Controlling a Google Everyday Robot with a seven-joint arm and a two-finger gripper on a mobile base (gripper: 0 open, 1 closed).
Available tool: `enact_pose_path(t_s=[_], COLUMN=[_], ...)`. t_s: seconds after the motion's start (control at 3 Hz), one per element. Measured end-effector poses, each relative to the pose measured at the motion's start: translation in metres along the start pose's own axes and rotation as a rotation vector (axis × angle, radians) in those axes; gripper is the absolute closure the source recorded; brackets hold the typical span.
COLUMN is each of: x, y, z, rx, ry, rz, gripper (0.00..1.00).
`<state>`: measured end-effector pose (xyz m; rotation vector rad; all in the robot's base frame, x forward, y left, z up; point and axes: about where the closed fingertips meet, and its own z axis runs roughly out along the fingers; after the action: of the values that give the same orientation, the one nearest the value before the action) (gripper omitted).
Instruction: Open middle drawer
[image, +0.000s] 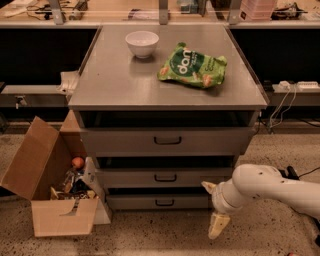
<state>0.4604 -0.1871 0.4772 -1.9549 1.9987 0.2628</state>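
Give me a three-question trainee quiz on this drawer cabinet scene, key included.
1. True or false: the gripper is clamped on the middle drawer.
2. What lies beside the white bowl on the cabinet top? A) green snack bag B) soda can C) sponge
3. Fill in: in the camera view, the cardboard box stands on the floor at the cabinet's ____ side.
Key: 1 false, it hangs open, low and right of the drawers. 2 A. 3 left.
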Motion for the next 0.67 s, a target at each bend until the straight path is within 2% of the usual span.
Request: enact_pose_path(t_s=[0.33, 0.67], x=[-0.001, 0.002], y=[-0.033, -0.070], z=[0.014, 0.030], rx=[0.064, 0.107], ry=[-0.015, -0.028], rz=[-0.043, -0.066], gripper=[0.00, 0.00])
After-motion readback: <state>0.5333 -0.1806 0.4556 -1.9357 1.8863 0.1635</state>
